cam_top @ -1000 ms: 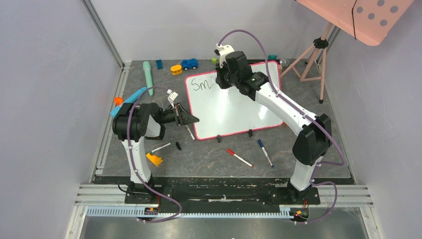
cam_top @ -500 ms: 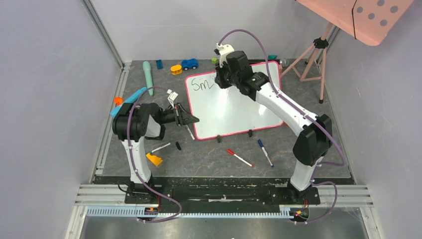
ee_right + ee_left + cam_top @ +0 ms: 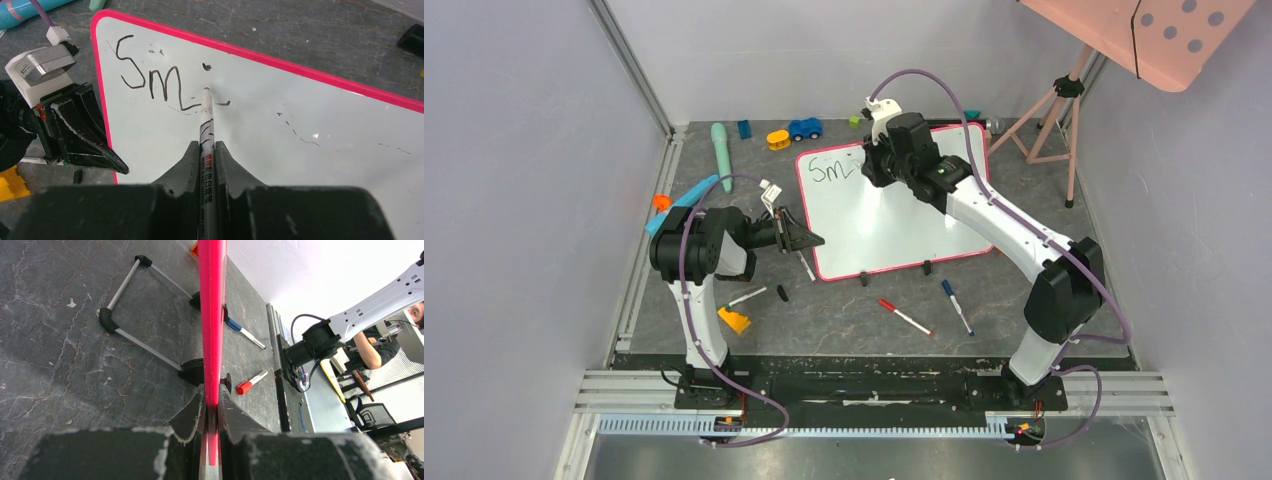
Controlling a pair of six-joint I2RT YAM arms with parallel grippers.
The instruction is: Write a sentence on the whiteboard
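Glossy white board face, thin pink-red frame, rounded corners: the whiteboard (image 3: pixel 894 215) sat mid-table on a dark grey mat (image 3: pixel 1024 300) veined like stone. Two small black feet (image 3: pixel 864 279) showed along its near edge. From the left wrist view, thin grey rods with black elbow joints (image 3: pixel 107 320) lay on the mat beside the frame.

The sentence (image 3: pixel 150 75) so far: thin black strokes in the board's upper left corner, reading "Sm", with a trailing low flick, one dot and one short dash beside it. Faint scuffs speckled the rest of the face.

Right gripper (image 3: pixel 206 150): black fingers pressed together on a slim white marker (image 3: pixel 206 120) with black print, its tip touching the board just right of the "m".

Left gripper (image 3: pixel 212 405): jaws clamped flat on the board's pink left edge, near the near-left corner.

Loose on the mat, counted:
- Four pens: one red-capped (image 3: pixel 905 317), one blue-capped (image 3: pixel 957 306), one white and green (image 3: pixel 746 297), one under the left gripper (image 3: pixel 806 265).
- One black cap (image 3: pixel 782 293).
- One yellow wedge (image 3: pixel 734 320).
- One blue toy car (image 3: pixel 804 128).
- One mint-green rounded stick (image 3: pixel 721 155).

A pink-legged tripod (image 3: pixel 1059 110) stood at the far right.
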